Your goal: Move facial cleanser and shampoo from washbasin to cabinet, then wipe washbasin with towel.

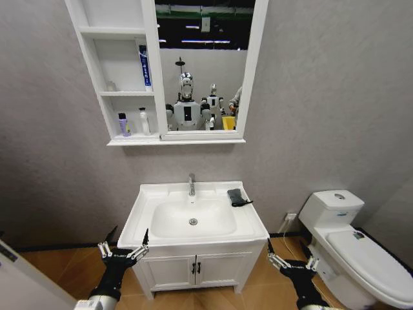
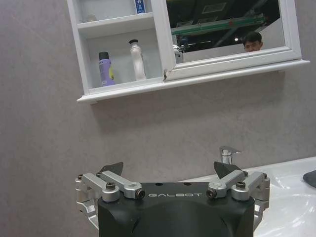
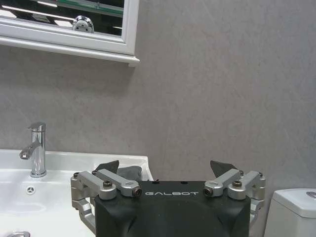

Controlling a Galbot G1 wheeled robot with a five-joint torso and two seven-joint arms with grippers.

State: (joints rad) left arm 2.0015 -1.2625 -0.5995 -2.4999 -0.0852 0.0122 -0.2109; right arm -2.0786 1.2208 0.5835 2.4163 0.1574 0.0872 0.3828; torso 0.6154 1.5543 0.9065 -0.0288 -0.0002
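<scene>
**A:** where's everything sitting relative to the claws right now?

**B:** both arms are low in front of the vanity. left claw [image 1: 123,249] hangs just off the front left corner of the white rectangular ceramic washbasin [image 1: 150,194], fingers spread wide, nothing in them. right claw [image 1: 291,259] is past the front right corner, between the basin and the white toilet [image 1: 361,252], also spread wide and empty

**A:** and the towel?

**B:** small dark grey folded towel [image 1: 237,197] lies on the basin's back right surface, up and to the left of the right claw, well apart from it. from the right wrist you can see it peeking just beyond that claw's left finger. chrome tap [image 1: 191,184] stands at the back middle

**A:** bottles?

**B:** the white wall-hung cabinet with open shelves and a framed mirror [image 1: 122,141] is high above the left claw. bottom shelf holds a purple bottle with a black cap [image 1: 122,124] and a white bottle [image 1: 144,121] beside it, upright. blue-and-white tube [image 1: 145,64] stands one shelf up
</scene>
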